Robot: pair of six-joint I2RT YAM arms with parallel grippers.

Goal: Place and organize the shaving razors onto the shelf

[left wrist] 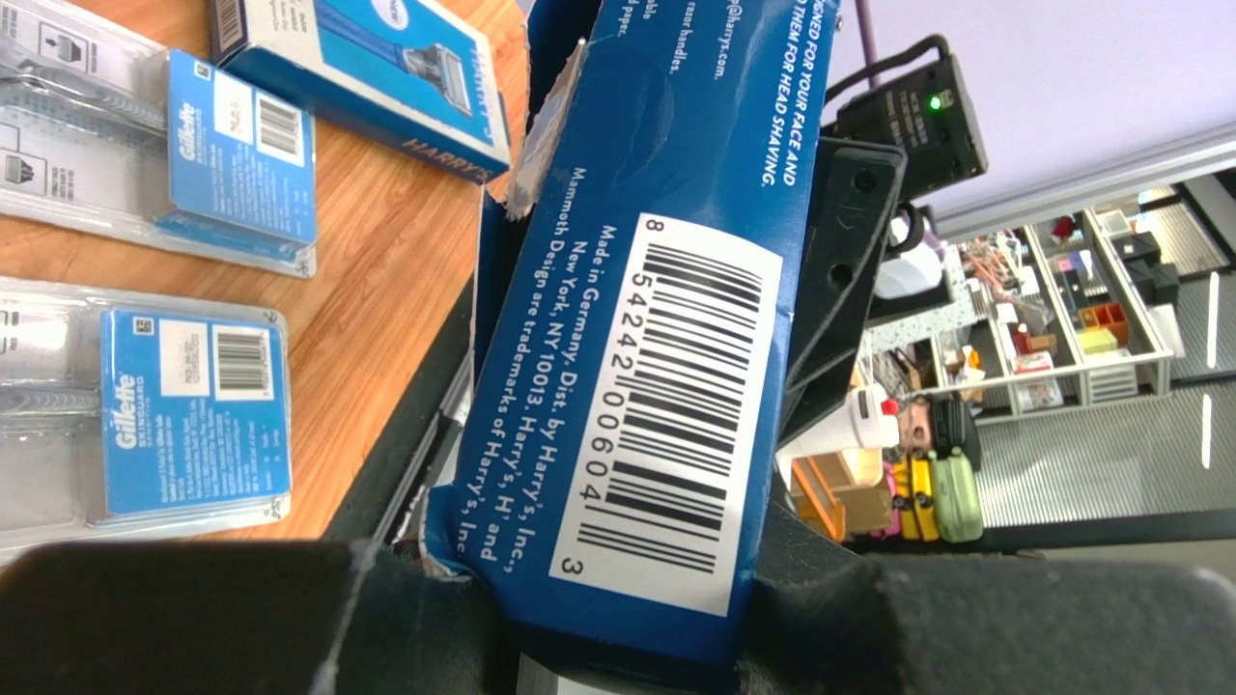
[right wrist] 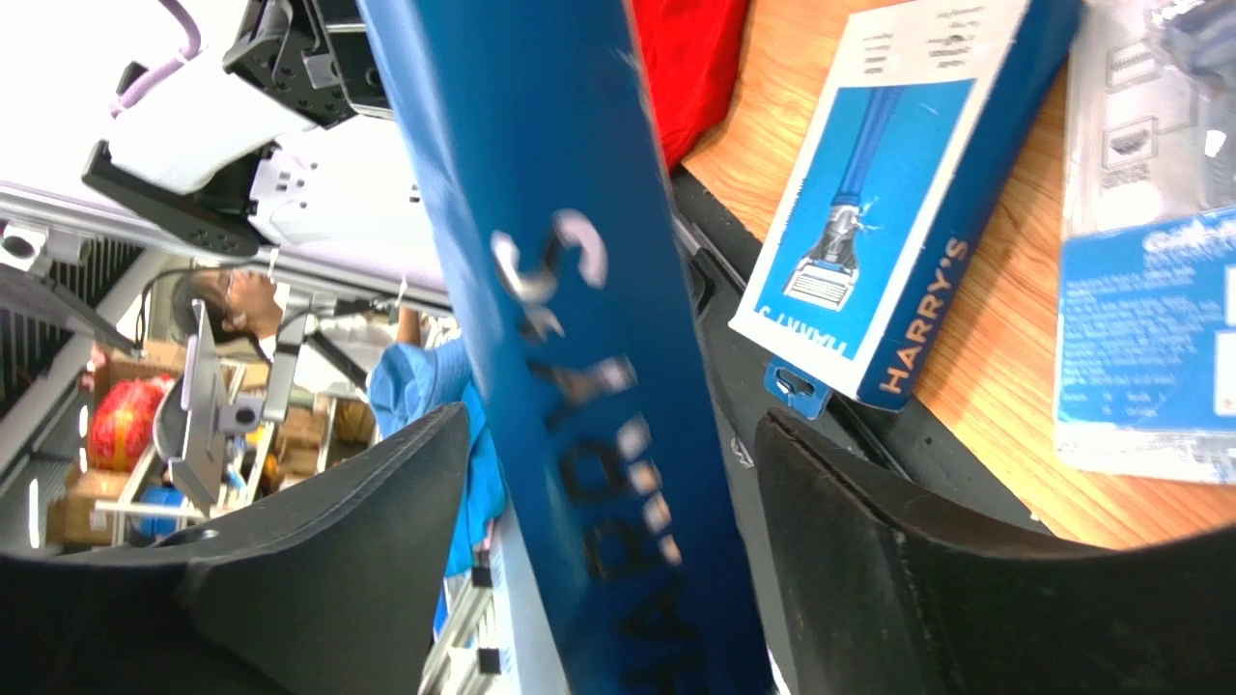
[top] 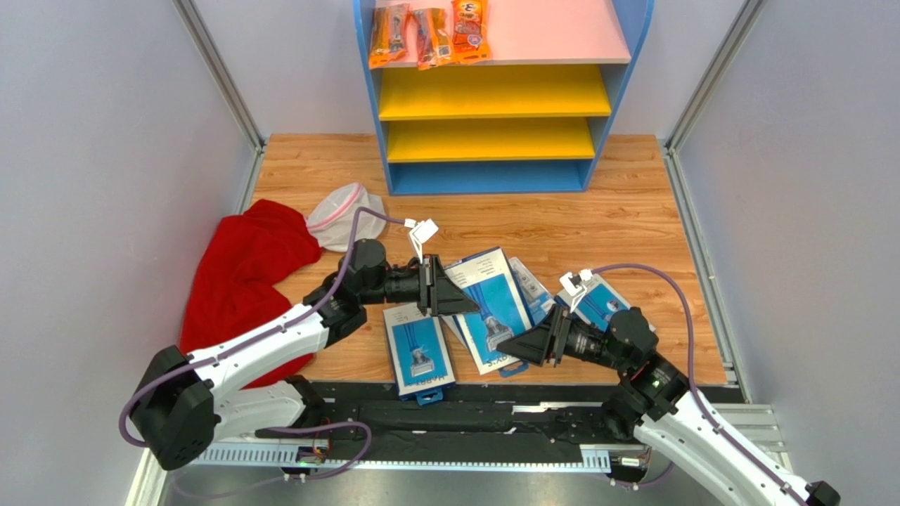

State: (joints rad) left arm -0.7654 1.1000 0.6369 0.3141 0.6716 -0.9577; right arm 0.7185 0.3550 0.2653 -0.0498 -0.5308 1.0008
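A dark blue Harry's razor box [top: 491, 306] is gripped at its far end by the left gripper [top: 442, 287]. In the left wrist view the box's barcoded back is seen pinched between the black fingers [left wrist: 189, 623]. The near end of the same box is straddled by the right gripper [top: 516, 345]. Its jaws are spread, and in the right wrist view a gap is seen between the box's printed edge and the right-hand finger [right wrist: 929, 579]. The box is held tilted above the wooden table [top: 634, 227], in the middle of the table and well apart from the shelf [top: 507, 174] at the far edge. A second Harry's box [top: 419, 353] is laid flat just left of the held one, with its hang tab over the table's near edge. A Gillette blister pack [top: 537, 287] is partly covered by the held box, and a third Harry's box [top: 604, 304] is seen beside the right arm. No razor pack is seen on the yellow shelves. The pink top board is occupied by orange snack packets [top: 428, 32]. A red cloth [top: 248, 279] and a white mesh bag [top: 343, 216] are found at the left of the table.
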